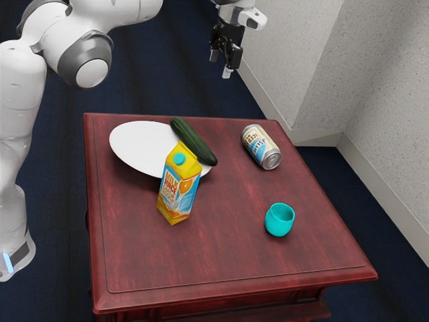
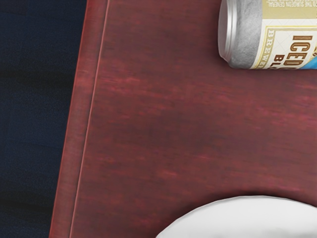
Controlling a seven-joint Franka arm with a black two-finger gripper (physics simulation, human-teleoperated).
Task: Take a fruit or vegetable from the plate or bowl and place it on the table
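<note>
"That teal cup (image 1: 279, 220) is nearest us on the counter (image 1: 221, 255). Where's the vegetable?"

"The cucumber (image 1: 194, 141) lies over the rim of the white plate (image 1: 137, 147), on the side toward the can (image 1: 261, 147). The fingers (image 1: 220, 66) hang high toward the counter's far side, spread, nothing between them."

"So, the approach?"

"I'd bring them over the cucumber, turn to straddle its narrow width at the middle, descend straight and squeeze gently. It could roll."

"And the juice carton (image 1: 179, 184)?"

"Tall and close; lift clear of it. Between can and cup there's room."
</note>
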